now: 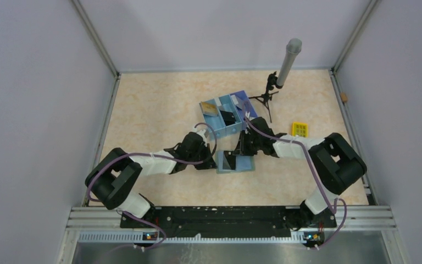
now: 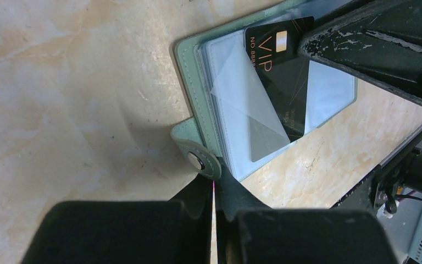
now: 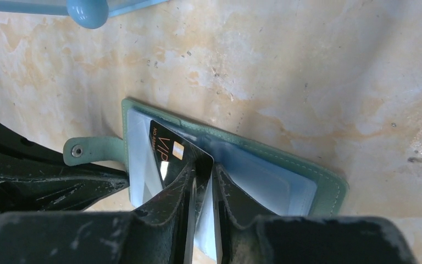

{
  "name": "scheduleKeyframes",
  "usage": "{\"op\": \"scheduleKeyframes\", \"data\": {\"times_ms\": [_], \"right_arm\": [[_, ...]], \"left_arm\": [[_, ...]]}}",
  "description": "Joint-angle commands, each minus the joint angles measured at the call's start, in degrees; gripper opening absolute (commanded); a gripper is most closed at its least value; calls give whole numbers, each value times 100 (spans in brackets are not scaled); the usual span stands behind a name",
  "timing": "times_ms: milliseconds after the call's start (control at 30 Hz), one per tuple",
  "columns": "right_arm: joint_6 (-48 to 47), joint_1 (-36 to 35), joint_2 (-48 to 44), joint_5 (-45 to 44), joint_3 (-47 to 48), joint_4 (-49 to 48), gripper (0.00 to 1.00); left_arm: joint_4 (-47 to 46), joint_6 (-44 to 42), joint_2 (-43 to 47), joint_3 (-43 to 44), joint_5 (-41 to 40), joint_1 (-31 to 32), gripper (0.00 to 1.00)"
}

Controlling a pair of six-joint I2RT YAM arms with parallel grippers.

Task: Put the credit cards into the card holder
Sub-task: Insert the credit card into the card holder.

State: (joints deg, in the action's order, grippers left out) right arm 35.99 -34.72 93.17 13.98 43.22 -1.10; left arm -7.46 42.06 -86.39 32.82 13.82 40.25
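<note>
- Finding the card holder (image 1: 246, 164) lying open on the tabletop (image 1: 154, 110), light-blue inside facing up, between the two arms and just nearer their bases than the blue three-compartment tray (image 1: 232, 130).
- Clamping the holder's edge right beside the snap tab (image 2: 196, 159) with the left gripper (image 2: 214, 190), fingers closed together on it as far as the left wrist view is showing, and so pinning the holder flat.
- Closing the right gripper on a black VIP card (image 2: 277, 77), fingers still slightly apart at the card's near edge.
- Feeding that card aslant under a clear sleeve (image 2: 247, 104): lower part showing through the film, chip end lying uncovered, card skewed to the panel rather than square with it.
- Judging this card as only partway in and not yet seated.
- Seeing no other card tucked into the holder in any view.
- Leaving at least two more in the tray, a tan card (image 1: 210, 108) and a dark card (image 1: 228, 116), each in its own compartment; failing to make out what the third compartment is holding.
- Reading the task as early: first card going in, the rest waiting.
- Expecting the next move to be calling for squaring the card to the sleeve mouth and pushing it home while keeping the holder pinned.
</note>
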Motion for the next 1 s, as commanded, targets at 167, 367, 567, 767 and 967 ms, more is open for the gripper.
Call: {"op": "scheduleKeyframes", "data": {"times_ms": [167,367,567,767,967], "right_arm": [[-122,-165,31,-70,204,53,13],[-240,-227,-25,-71,221,8,11],[-267,-244,-52,-5,196,31,5],[-358,-270,-64,74,226,95,3],[-87,-329,13,-26,180,-58,3]], "left_arm": [[31,-87,-24,162,-263,27,0],[26,-77,-51,227,-390,27,0],[-47,-16,-111,276,-498,27,0],[-143,23,-203,332,-502,27,0],[-230,41,-262,352,-337,27,0]]}}
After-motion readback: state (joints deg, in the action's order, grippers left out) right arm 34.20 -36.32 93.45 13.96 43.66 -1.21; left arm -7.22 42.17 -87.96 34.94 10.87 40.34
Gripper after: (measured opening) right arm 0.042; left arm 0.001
